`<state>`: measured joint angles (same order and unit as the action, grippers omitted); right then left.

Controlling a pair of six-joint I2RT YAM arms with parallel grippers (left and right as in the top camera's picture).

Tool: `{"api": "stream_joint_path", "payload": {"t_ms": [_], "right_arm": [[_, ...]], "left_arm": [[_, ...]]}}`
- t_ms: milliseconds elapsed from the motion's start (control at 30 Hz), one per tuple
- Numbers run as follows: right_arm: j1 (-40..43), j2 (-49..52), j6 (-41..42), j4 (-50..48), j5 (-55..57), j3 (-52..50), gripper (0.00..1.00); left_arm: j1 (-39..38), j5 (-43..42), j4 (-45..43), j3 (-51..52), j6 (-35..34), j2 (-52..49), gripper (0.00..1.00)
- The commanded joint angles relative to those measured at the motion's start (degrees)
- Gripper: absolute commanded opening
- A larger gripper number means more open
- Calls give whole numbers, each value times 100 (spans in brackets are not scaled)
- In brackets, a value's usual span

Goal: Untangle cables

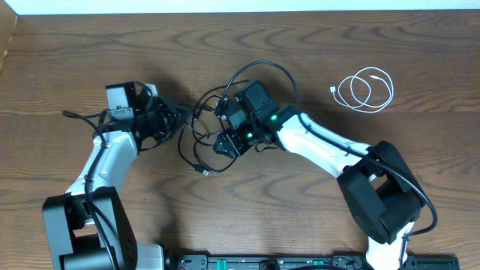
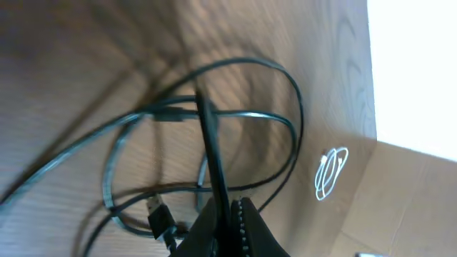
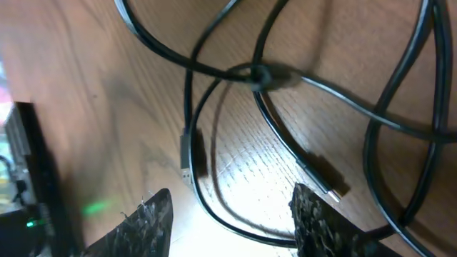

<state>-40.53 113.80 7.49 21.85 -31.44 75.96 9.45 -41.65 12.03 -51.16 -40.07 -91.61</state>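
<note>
We've got the black cables (image 3: 257, 73) tangled well left of the white cable (image 1: 365, 90). Our left gripper (image 2: 225, 214) clamps a strand, right gripper (image 3: 232, 214) apart, empty. We should draw loops out slowly, plugs last.

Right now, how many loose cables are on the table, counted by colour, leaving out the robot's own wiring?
white cable: 1
black cable: 2
Total: 3
</note>
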Motion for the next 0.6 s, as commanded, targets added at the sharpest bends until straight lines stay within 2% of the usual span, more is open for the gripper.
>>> {"api": "stream_joint_path", "payload": {"t_ms": [0,100,267,400,567], "right_arm": [[-162,186,129,7,247,9,50],[-280,365,376,-33,439,9,47],[-317,636,907,-24,804,9,17],[-179,686,1246,13,962,9,2],[-72,686,1375,223,1453,9,1]], "left_arm": [[313,111,103,33,7,11,8],[586,2,192,33,-76,11,8],[1119,-7,461,33,-66,11,8],[1484,39,597,33,-61,9,8],[1786,98,866,33,-48,9,8]]}}
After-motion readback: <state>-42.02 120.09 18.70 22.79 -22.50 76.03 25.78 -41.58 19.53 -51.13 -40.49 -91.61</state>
